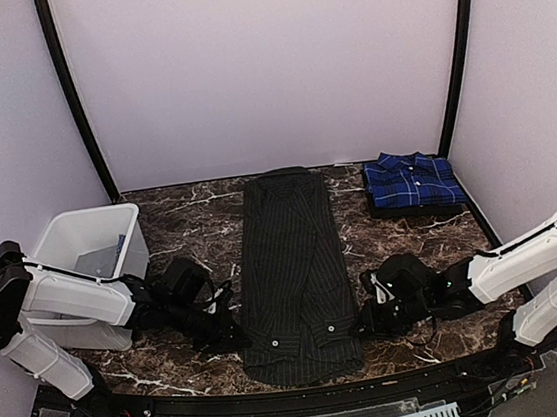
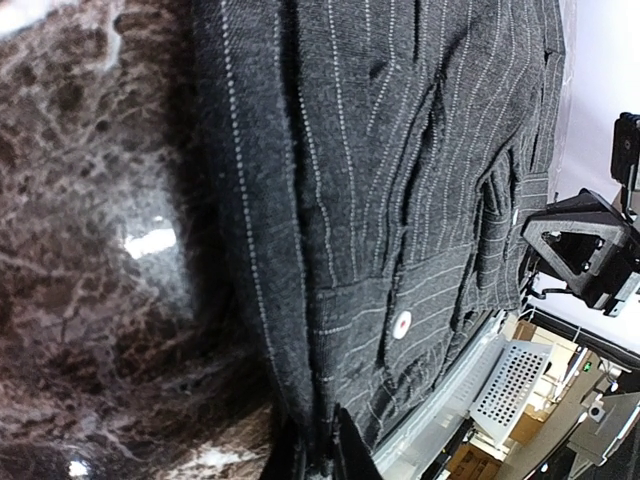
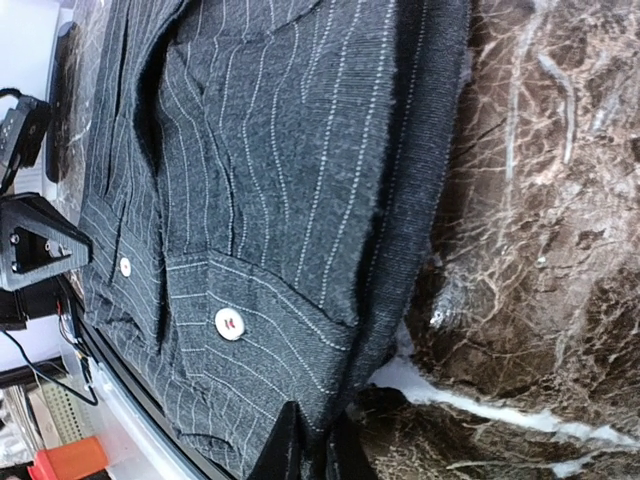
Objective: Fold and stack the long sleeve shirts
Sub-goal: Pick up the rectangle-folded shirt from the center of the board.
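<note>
The black pinstriped shirt [image 1: 293, 267] lies as a long narrow strip down the middle of the table, sleeves folded in, cuffs near the front edge. My left gripper [image 1: 235, 339] is shut on its near left edge, seen in the left wrist view [image 2: 318, 455] with cloth [image 2: 380, 180] pinched between the fingers. My right gripper [image 1: 360, 327] is shut on its near right edge, seen in the right wrist view [image 3: 322, 450] with the cloth [image 3: 280, 180] between the fingers. The blue-and-navy plaid shirt [image 1: 412, 181] lies folded at the back right.
A white plastic bin [image 1: 87, 252] stands at the left beside my left arm. The dark marble table [image 1: 190, 229] has a raised black rail along its front edge [image 1: 299, 392]. Pale walls close in the back and sides.
</note>
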Motion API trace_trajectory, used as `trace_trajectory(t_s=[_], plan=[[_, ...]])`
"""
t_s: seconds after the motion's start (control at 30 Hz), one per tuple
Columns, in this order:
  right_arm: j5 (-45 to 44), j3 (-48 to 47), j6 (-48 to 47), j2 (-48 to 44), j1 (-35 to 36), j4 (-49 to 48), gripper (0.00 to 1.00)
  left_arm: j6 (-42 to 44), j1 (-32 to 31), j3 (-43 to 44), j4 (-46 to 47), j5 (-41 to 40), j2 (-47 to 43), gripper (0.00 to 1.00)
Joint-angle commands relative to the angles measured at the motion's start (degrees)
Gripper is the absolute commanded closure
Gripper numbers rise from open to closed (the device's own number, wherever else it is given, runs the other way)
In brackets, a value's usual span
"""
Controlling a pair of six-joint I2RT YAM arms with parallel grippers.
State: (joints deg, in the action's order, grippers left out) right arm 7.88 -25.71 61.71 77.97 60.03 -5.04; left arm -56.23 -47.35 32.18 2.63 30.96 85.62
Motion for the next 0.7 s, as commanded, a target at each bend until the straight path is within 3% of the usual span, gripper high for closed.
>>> trace_trajectory(t_s=[0.0, 0.1, 0.43, 0.67], plan=[[0.3, -1.8, -0.4, -1.4, 0.5, 0.4, 0.94, -0.8, -0.7, -0.1, 1.2, 1.7, -1.9, 0.94], [0.7, -2.3, -0.5, -1.5, 0.5, 0.5, 1.00, -1.2, -0.8, -0.1, 1.3, 2.0, -2.6, 1.00], [-1.0, -6.6, -1.3, -5.5, 0.0, 4.4, 1.00, -3.0, -0.7, 3.9, -1.4, 2.5, -8.3, 1.00], [1.5, -10.2, -2.0, -5.1, -5.8, 3.7, 1.00, -9.1, 2.1, 6.7, 3.0, 4.2, -8.2, 1.00]])
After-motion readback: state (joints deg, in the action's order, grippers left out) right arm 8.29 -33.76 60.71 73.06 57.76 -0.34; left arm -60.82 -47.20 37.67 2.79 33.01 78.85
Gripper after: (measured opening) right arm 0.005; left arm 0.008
